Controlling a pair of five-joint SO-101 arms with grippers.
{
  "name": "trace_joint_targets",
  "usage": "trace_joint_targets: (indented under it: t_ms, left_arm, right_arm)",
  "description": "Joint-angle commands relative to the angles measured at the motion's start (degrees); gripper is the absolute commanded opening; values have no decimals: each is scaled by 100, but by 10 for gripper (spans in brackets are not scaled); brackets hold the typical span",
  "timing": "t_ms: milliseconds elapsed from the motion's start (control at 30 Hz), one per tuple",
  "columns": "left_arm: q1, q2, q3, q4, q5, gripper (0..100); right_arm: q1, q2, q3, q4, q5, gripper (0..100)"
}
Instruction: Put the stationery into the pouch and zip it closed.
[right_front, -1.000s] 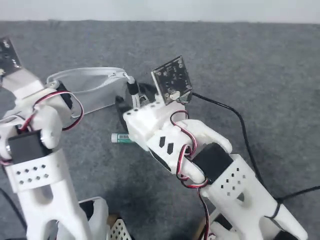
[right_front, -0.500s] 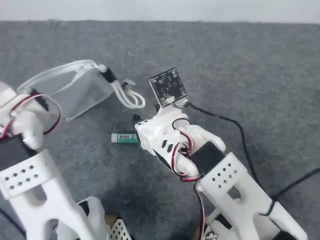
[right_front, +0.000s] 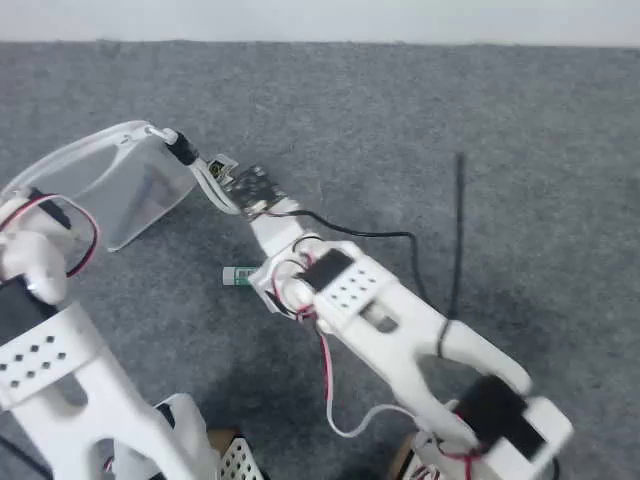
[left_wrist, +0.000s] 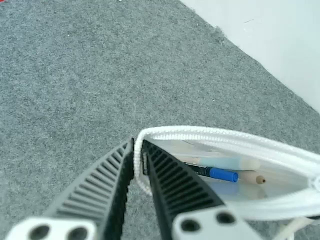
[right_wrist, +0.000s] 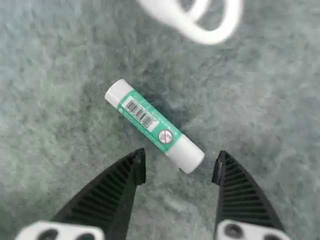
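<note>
The left gripper (left_wrist: 138, 150) has its fingers pinched together on the white zip edge of the clear pouch (left_wrist: 235, 150), over at the left of the grey carpet (right_front: 480, 120). Inside the pouch lie a blue-capped pen (left_wrist: 212, 173) and what looks like a pencil (left_wrist: 259, 179), though that one is hard to make out. The right gripper (right_wrist: 180, 156) hangs over the glue stick (right_wrist: 152, 125) with its fingers spread wide, one either side of the stick's end and clear of it. The stick lies flat on the carpet near the pouch's white cord loop (right_wrist: 200, 22).
</note>
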Motion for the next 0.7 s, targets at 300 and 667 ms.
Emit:
trace_joint_targets:
  t_ms: [300,667]
  left_arm:
    - [-62,-35,-347,-88,70,12]
    - [-62,-18,-347,-70,62,12]
  right_arm:
    - [-127,1376,-1433,-119,985,213]
    - [-92,2396,-1908,-66,1389,136]
